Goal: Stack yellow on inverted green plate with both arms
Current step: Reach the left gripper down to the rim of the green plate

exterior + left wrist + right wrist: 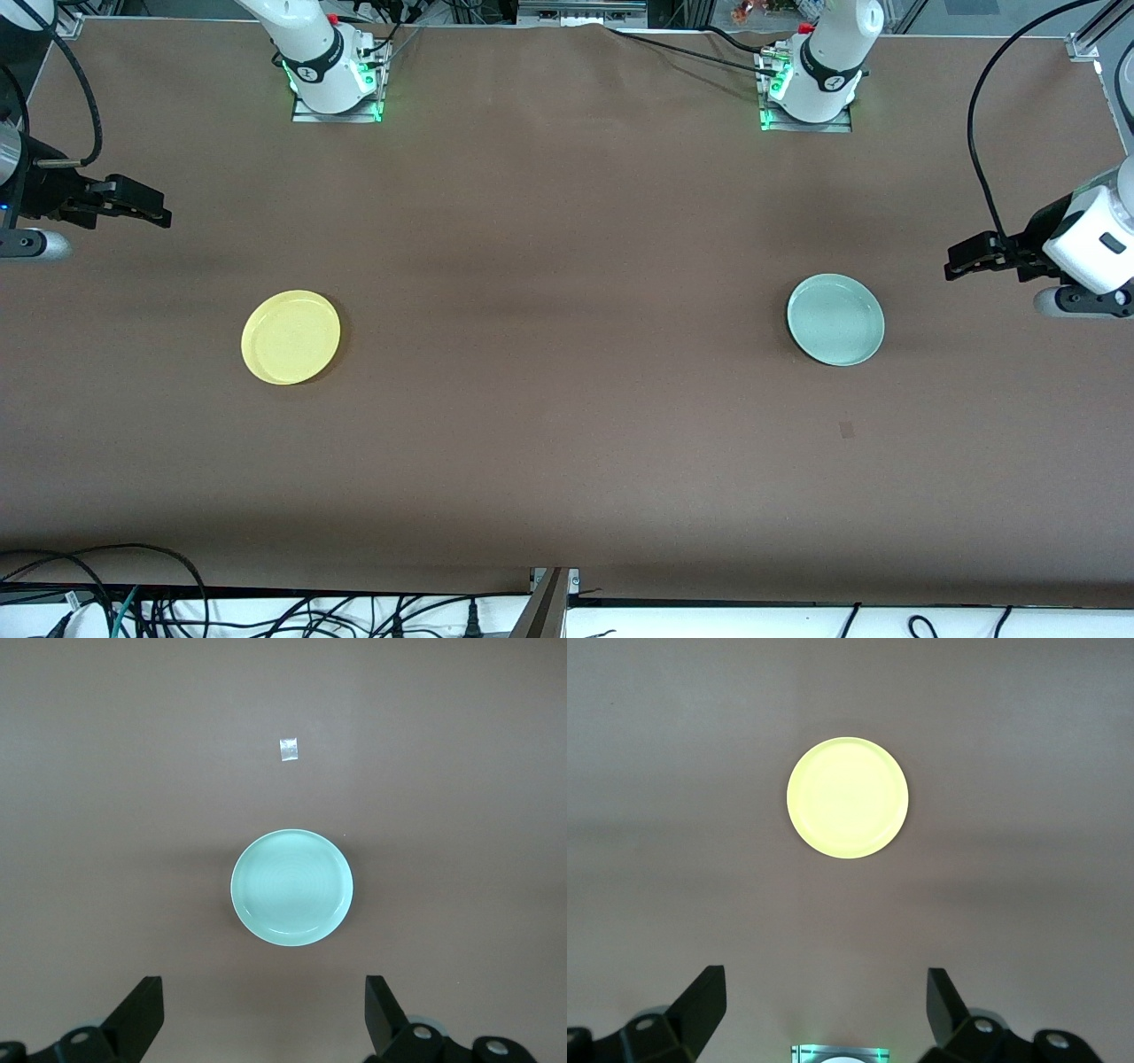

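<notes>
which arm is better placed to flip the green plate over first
Left. The green plate lies upright toward the left arm's end of the table, and the open left hand hangs up beside it. The open right hand is at the yellow plate end.

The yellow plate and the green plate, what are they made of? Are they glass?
Probably not glass: you cannot see the table through either one. The yellow plate looks like plain matte plastic, one flat colour with hardly any shine. The green plate looks smoother and slightly glossy, with faint rings in its middle in the left wrist view, so it could be plastic or glazed ceramic; looks alone cannot settle it.
</notes>
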